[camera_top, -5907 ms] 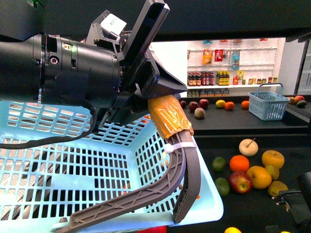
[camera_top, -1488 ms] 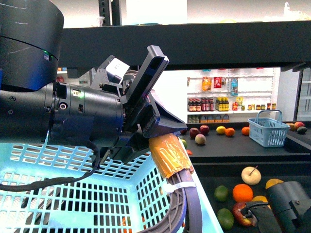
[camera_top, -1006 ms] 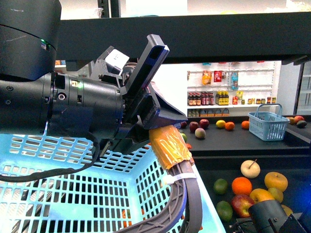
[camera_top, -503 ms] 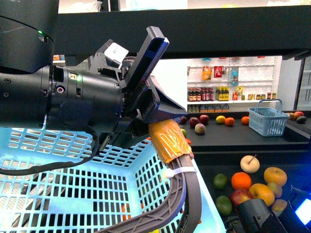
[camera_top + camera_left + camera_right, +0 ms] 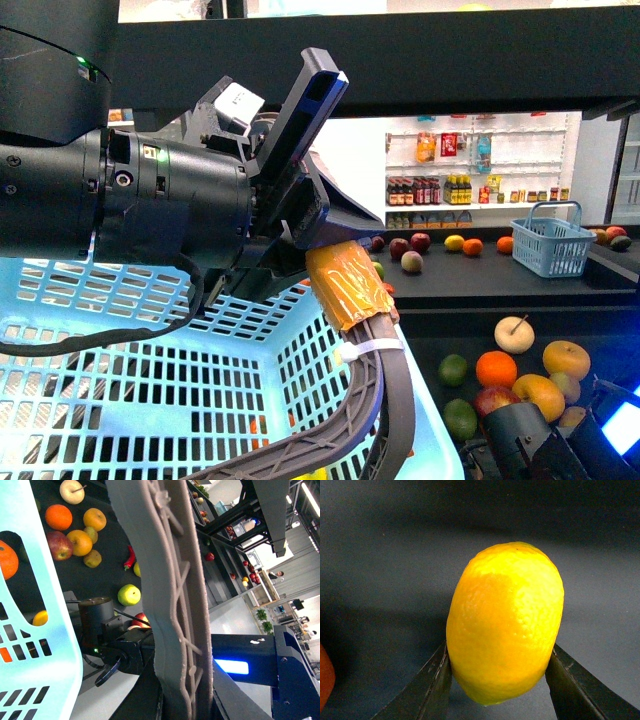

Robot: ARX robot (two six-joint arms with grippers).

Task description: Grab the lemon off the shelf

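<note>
Since the earliest frame the right arm (image 5: 528, 450) has swung in along the bottom right of the front view and now covers part of the fruit on the lower tray of the shelf (image 5: 480, 270); over the last half second it has barely shifted. One lemon (image 5: 505, 625) sits upright in the right gripper (image 5: 501, 680), pinched on both sides by two dark fingers (image 5: 432, 687) set about as wide as the fruit, with the dark tray surface behind it; whether it is resting on the tray or lifted off it cannot be told. Only the right wrist view shows this grasp, since the front view shows the arm's body but not the gripper or the lemon. The left gripper (image 5: 372, 430) holds the large light blue basket (image 5: 150, 380) by its handle, and how wide it is set cannot be told. The front view also shows a second, smaller blue basket (image 5: 551, 243) on the upper tray, several oranges (image 5: 495, 368), one pale apple (image 5: 514, 333) and two green fruits (image 5: 452, 369). The left wrist view adds one red chilli (image 5: 129, 560) and one green apple (image 5: 129, 594).
</note>
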